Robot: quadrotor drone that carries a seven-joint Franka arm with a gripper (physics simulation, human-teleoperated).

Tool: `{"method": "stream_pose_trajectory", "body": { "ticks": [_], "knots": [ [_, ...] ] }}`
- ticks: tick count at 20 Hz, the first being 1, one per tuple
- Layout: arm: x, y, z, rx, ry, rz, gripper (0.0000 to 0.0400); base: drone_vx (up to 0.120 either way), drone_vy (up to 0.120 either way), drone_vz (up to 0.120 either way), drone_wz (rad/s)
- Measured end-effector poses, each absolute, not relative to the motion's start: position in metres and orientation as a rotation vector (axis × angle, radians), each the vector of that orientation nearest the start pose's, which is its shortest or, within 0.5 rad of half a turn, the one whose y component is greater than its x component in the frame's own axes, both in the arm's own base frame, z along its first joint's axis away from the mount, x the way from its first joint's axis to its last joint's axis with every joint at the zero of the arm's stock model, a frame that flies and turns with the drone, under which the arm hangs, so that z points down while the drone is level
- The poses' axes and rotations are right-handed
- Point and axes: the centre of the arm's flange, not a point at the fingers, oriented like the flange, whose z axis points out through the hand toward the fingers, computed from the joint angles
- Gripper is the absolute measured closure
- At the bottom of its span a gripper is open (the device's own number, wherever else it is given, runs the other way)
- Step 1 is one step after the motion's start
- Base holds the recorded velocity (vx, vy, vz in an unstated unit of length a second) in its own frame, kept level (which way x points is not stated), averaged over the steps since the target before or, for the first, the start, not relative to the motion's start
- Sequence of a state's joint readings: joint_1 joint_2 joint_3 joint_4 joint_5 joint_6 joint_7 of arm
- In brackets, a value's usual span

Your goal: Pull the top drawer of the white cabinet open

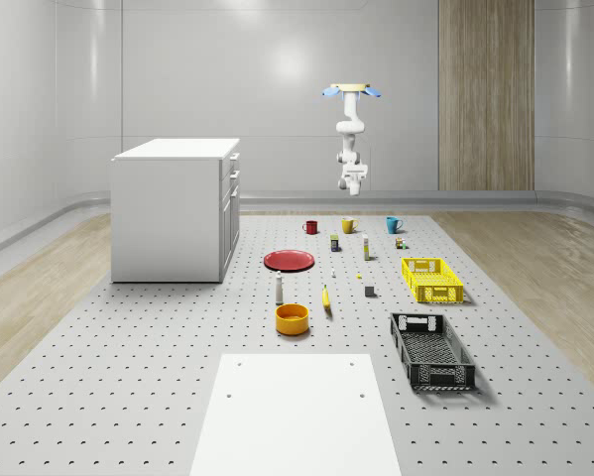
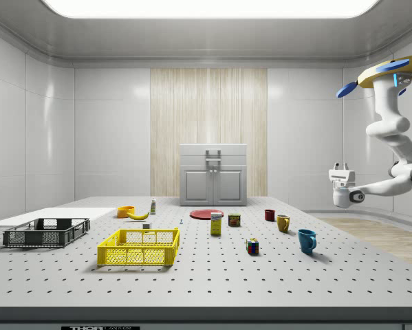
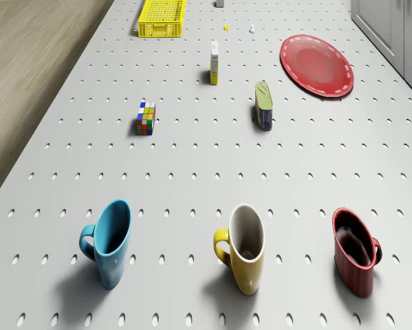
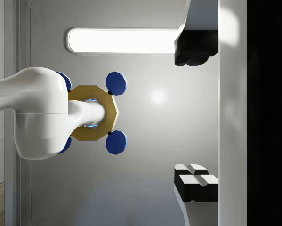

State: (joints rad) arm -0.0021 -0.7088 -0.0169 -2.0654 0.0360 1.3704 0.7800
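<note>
Cabinet [image 1: 178, 210]: I see it standing white and boxy near the pegboard floor's [image 1: 128, 377] far left corner in the whole-scene view, drawers facing the mugs.
Top drawer [image 1: 234, 159]: shut, uppermost on that face; I judge it stiff, rigid, sliding straight out on runners.
Handle [image 2: 213, 152]: small bar in the side view; probably smooth and slippery, so I would close across it squarely and pull level.
Drone [image 1: 352, 91]: I have it hovering above the floor's far edge, behind the three mugs [image 3: 240, 247].
Gripper [image 2: 340, 183]: hanging mid-air, well apart from the cabinet; fingers [image 4: 193, 176] spread wide, holding nothing.
</note>
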Motion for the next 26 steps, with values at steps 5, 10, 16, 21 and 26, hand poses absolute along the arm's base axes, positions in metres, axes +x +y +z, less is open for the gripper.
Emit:
{"method": "stream_pose_trajectory", "body": {
  "ticks": [5,10,16,21,26],
  "knots": [
    [0.305,-0.071,0.657,-2.186,0.907,0.378,0.0088,0.016,-0.040,0.000,0.000],
    [0.306,-0.094,0.622,-1.784,0.737,0.526,0.0091,0.120,-0.120,0.080,0.000],
    [0.306,-0.099,0.602,-1.587,0.654,0.585,0.0094,0.120,-0.120,0.120,0.000],
    [0.306,-0.099,0.596,-1.526,0.628,0.601,0.0095,0.120,-0.120,0.120,0.000],
    [0.307,-0.099,0.593,-1.501,0.618,0.608,0.0095,0.120,-0.120,0.120,0.000]
  ]
}}
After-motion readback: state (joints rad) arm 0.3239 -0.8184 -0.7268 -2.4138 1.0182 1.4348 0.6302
